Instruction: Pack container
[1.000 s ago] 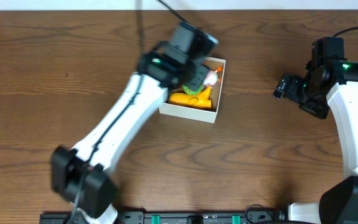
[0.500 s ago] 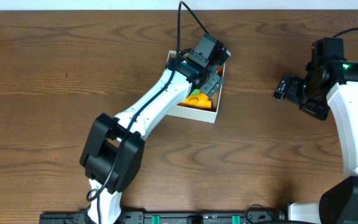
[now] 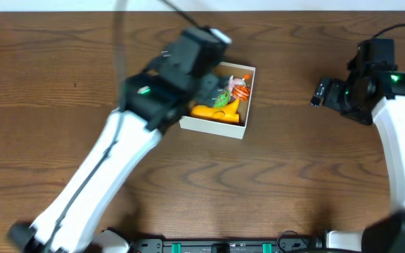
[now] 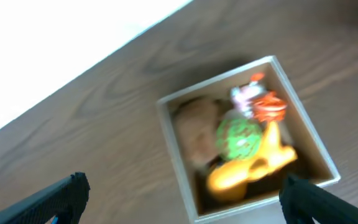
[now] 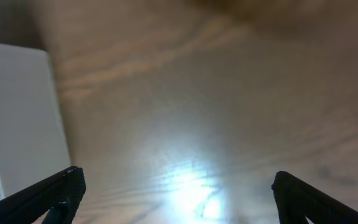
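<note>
The container (image 3: 213, 126) is a small white box with a brown inside, near the table's middle. In the left wrist view the container (image 4: 216, 79) holds a yellow-orange toy (image 4: 253, 169), a green ball-like toy (image 4: 240, 138), a brown toy (image 4: 194, 127) and a pink and orange toy (image 4: 260, 102). My left gripper (image 4: 184, 186) hangs open above the box's far left corner and holds nothing. The blurred left wrist (image 3: 188, 60) covers the box's left part from overhead. My right gripper (image 5: 179, 180) stands open over bare wood at the far right (image 3: 322, 95).
Dark wooden table all around the box. A white strip runs along the table's far edge (image 4: 55, 43). In the right wrist view a white surface (image 5: 17, 112) fills the left edge. Black fixtures line the front edge (image 3: 223, 246).
My left gripper has opened and drawn up and back from inside the box, leaving the toys there. The right arm has hardly moved.
</note>
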